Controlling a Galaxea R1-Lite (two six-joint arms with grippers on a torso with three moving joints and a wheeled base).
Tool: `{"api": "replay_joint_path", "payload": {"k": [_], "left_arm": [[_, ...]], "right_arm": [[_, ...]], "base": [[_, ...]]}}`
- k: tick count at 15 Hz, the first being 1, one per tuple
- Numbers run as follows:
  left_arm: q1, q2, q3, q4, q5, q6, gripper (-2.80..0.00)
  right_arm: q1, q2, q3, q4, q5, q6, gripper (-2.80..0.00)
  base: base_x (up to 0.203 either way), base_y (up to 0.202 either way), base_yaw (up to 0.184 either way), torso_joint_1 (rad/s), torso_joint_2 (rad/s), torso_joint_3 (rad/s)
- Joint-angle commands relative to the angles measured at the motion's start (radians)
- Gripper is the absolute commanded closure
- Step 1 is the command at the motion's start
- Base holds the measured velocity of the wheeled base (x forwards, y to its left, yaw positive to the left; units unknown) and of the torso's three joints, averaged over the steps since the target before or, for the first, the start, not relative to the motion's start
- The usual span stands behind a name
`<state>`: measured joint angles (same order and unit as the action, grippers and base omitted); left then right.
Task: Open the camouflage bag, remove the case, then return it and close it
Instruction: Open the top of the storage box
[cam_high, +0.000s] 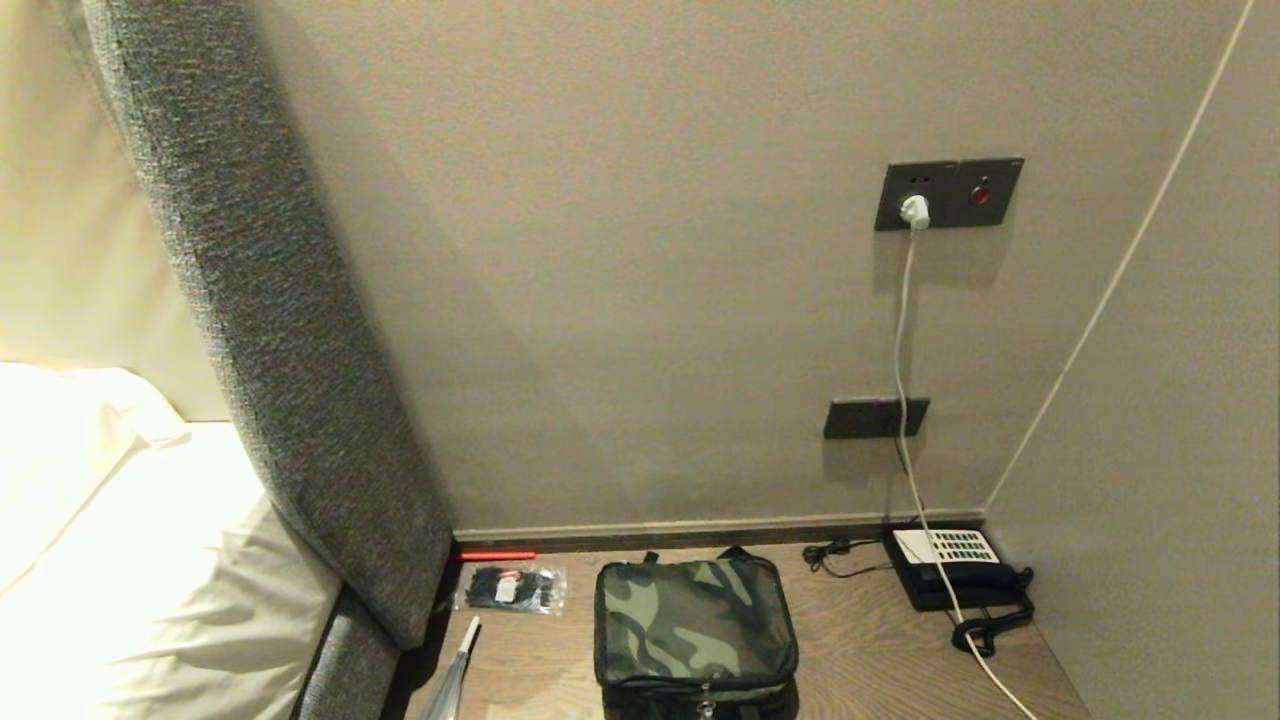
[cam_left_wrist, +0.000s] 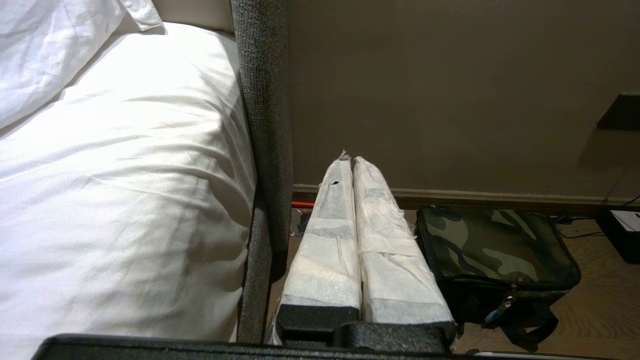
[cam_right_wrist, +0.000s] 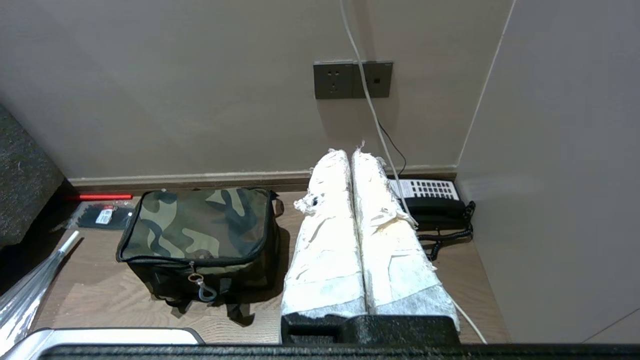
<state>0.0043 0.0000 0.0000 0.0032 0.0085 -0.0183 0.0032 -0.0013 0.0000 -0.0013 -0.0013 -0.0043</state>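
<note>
The camouflage bag (cam_high: 694, 626) stands zipped shut on the wooden bedside table (cam_high: 870, 660), its zip pull (cam_right_wrist: 200, 288) hanging at the front. The case is hidden. Neither arm shows in the head view. In the left wrist view my left gripper (cam_left_wrist: 351, 160) hangs shut and empty, held back from the table, with the bag (cam_left_wrist: 492, 245) to its right. My right gripper (cam_right_wrist: 351, 151), white-wrapped fingers pressed together, also hangs shut and empty, to the right of the bag (cam_right_wrist: 200, 225) and in front of the telephone.
A black desk telephone (cam_high: 955, 575) sits at the back right, a white cable (cam_high: 905, 330) running down from a wall socket past it. A clear packet of black ties (cam_high: 508, 588) and a red pen (cam_high: 495, 554) lie at the back left. A grey headboard panel (cam_high: 270, 300) and bed (cam_high: 130, 560) border the left.
</note>
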Motion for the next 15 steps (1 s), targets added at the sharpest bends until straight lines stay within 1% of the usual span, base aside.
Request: {"api": "replay_joint_path", "payload": {"k": [1, 15], "left_arm": [[0.0, 0.0, 0.003, 0.0, 0.001, 0.0, 0.0], [0.0, 0.0, 0.003, 0.0, 0.001, 0.0, 0.0]], "right_arm": [[0.0, -0.002, 0.0, 0.0, 0.0, 0.0, 0.0], [0.0, -0.003, 0.0, 0.0, 0.0, 0.0, 0.0]], "base": [[0.0, 0.0, 0.0, 0.002, 0.0, -0.097], [0.0, 0.0, 0.0, 0.002, 0.0, -0.191]]}}
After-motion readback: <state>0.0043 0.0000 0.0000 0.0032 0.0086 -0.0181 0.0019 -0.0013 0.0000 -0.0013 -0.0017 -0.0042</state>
